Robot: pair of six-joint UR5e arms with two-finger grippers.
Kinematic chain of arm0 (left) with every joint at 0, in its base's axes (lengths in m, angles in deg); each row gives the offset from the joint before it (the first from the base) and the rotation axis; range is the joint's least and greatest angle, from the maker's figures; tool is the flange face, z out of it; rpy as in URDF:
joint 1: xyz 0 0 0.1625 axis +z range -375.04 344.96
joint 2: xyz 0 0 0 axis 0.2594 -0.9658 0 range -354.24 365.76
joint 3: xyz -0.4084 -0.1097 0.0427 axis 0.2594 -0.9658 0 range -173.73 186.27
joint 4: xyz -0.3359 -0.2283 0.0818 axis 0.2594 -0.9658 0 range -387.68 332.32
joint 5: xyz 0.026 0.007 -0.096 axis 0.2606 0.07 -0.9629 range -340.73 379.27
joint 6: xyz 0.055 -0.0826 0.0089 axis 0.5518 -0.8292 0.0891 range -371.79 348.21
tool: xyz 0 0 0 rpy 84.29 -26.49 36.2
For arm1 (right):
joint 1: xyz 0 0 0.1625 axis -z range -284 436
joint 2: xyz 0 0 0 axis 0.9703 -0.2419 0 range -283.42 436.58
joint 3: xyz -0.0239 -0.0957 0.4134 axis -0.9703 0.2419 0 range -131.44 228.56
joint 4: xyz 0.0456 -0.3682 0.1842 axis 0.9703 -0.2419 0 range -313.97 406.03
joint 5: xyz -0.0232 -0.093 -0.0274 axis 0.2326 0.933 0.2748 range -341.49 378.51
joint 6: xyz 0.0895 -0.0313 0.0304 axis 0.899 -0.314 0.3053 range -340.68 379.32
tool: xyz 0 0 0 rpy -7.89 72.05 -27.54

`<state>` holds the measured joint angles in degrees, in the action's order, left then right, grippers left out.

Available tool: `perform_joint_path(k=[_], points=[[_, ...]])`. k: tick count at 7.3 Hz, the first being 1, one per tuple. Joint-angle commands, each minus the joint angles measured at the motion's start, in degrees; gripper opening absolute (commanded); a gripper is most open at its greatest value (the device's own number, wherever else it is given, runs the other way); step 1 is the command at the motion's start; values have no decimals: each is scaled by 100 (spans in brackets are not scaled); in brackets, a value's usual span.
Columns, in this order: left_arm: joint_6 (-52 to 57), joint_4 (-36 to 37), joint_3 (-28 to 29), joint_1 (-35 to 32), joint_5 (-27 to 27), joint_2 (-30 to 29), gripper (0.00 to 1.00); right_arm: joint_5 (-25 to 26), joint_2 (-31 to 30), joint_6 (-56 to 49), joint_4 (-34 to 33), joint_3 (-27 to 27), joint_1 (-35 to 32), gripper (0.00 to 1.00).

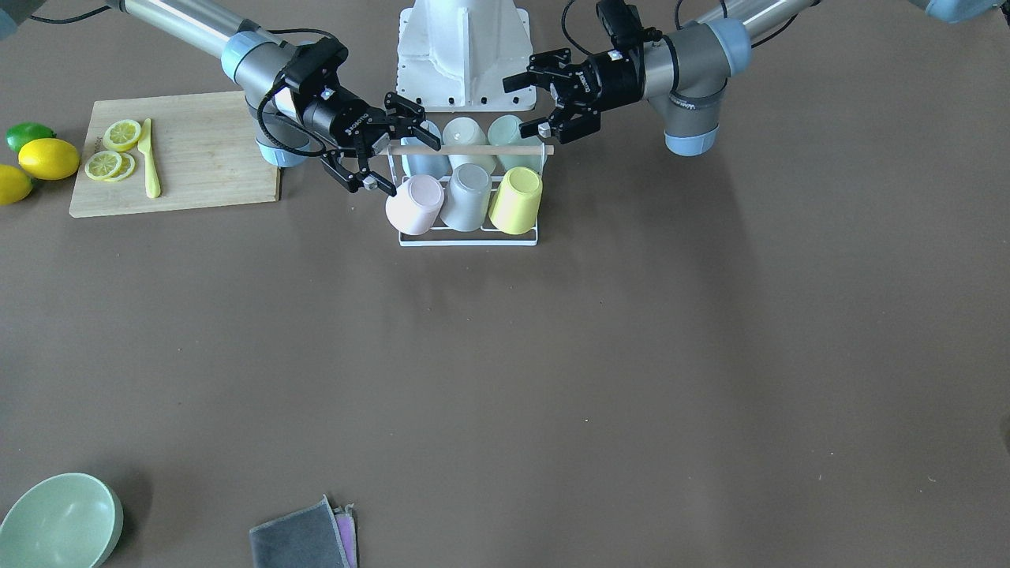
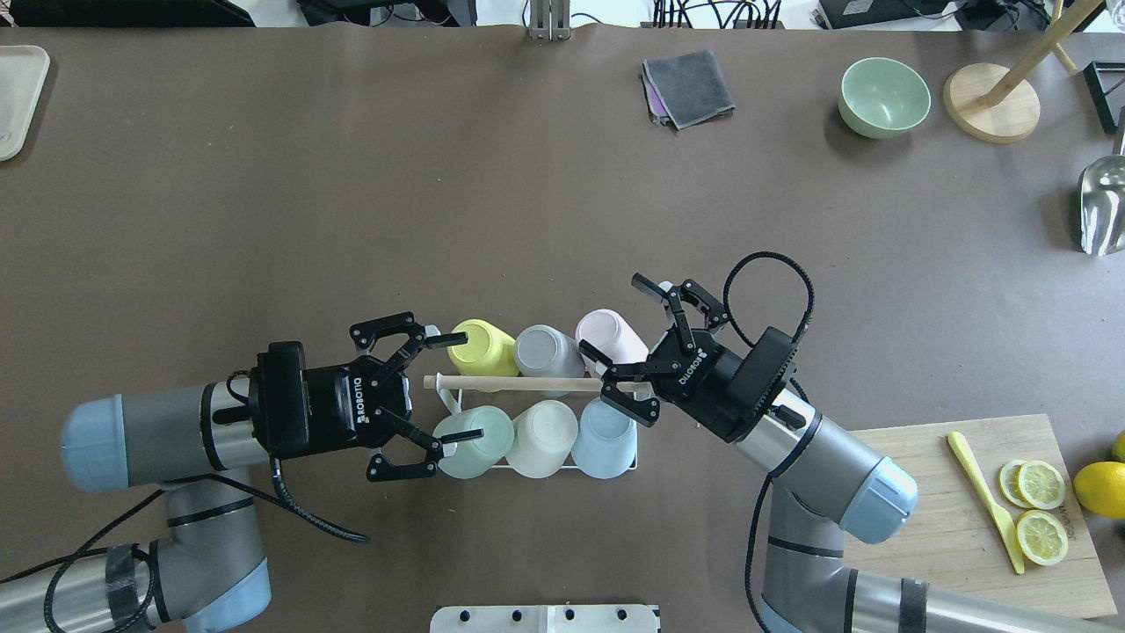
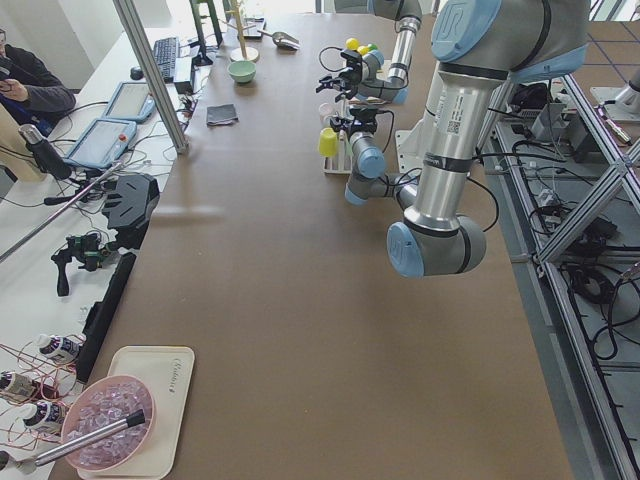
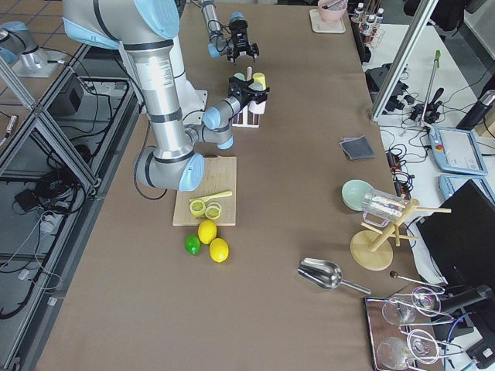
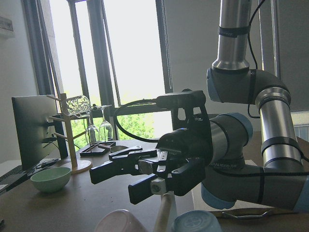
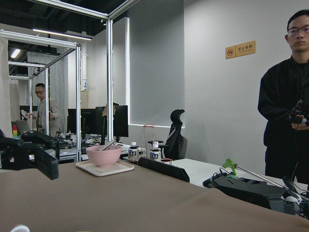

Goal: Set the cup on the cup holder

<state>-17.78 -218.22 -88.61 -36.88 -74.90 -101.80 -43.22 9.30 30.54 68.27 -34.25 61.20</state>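
Observation:
The cup holder (image 2: 527, 384), a white wire rack with a wooden rod on top, stands close to the robot's base. Several upturned cups sit on it, among them a yellow cup (image 2: 482, 349), a pink cup (image 2: 606, 334) and a mint cup (image 2: 479, 440). My left gripper (image 2: 466, 385) is open at the rod's left end, with nothing in it. At the other end my right gripper (image 2: 608, 313) is open over the pink cup (image 1: 414, 203) and holds nothing. The front view shows the left gripper (image 1: 525, 106) and the right gripper (image 1: 414, 167) flanking the holder (image 1: 465, 241).
A cutting board (image 2: 932, 527) with lemon slices and a yellow knife lies beside the right arm, with lemons (image 1: 49, 158) next to it. A green bowl (image 2: 883, 95), a grey cloth (image 2: 688, 86) and a wooden stand (image 2: 993, 110) sit at the far edge. A person (image 6: 285, 106) stands beyond the table.

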Motion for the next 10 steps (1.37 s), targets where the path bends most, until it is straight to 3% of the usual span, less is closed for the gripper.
perform_joint_path(k=[1,2,4,5,7,9,10], points=[[1,1512,-845,-485,-205,331,99,-137,-458,-15,-165,-627,-23,100],[28,2607,-1100,-853,-381,324,99,-425,-862,2,-523,-1075,-66,100],[54,4936,-1278,-1566,-374,271,99,-1582,-2029,447,-1672,-2007,-548,100],[54,6139,-1322,-1830,-348,219,99,-2267,-2409,921,-2052,-2142,-837,100],[28,8434,-1322,-1920,-330,174,99,-4241,-2929,2123,-3088,-2012,-2004,100],[10,9267,-1313,-1964,-391,200,99,-5642,-2993,2515,-4221,-1425,-3137,100],[-24,9297,-1296,-2060,-496,253,99,-6345,-3088,2830,-4958,-1222,-3822,100]])
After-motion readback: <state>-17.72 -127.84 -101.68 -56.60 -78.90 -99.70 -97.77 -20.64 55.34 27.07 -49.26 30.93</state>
